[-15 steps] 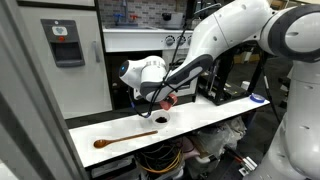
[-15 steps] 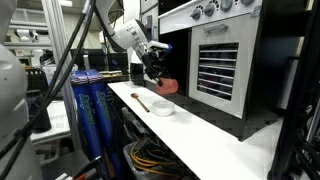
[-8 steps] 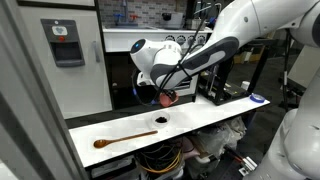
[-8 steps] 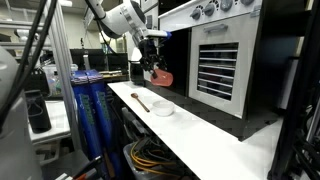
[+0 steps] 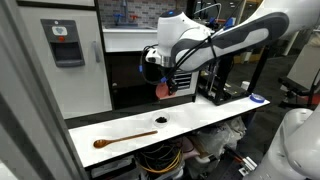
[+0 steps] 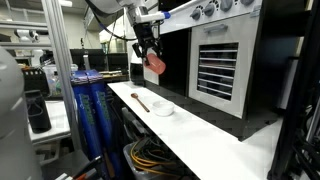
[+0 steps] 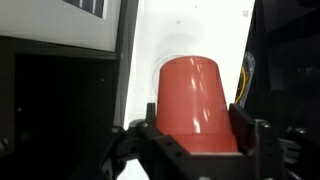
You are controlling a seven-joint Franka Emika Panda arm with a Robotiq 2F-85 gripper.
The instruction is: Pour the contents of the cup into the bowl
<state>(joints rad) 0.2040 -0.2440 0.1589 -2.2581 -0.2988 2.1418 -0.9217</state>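
My gripper (image 5: 163, 84) is shut on the red-pink cup (image 5: 163, 90) and holds it high above the white table. The cup also shows in an exterior view (image 6: 155, 63) and fills the middle of the wrist view (image 7: 192, 100), clamped between both fingers (image 7: 246, 128). The small white bowl (image 5: 161, 121) sits on the table below and slightly to the left of the cup; it also shows in an exterior view (image 6: 162, 108). In the wrist view the bowl's rim (image 7: 178, 56) shows faintly just beyond the cup. I cannot see inside the cup.
A long brown wooden spoon (image 5: 124, 138) lies on the white table (image 5: 200, 122) left of the bowl, also in an exterior view (image 6: 140, 101). A light grey oven front (image 6: 225, 65) stands behind the table. Blue objects (image 6: 92, 110) stand beside it.
The arm has lifted the cup upward, away from the bowl, and swung a little to the right. The cup stays gripped. Bowl and spoon have not moved.
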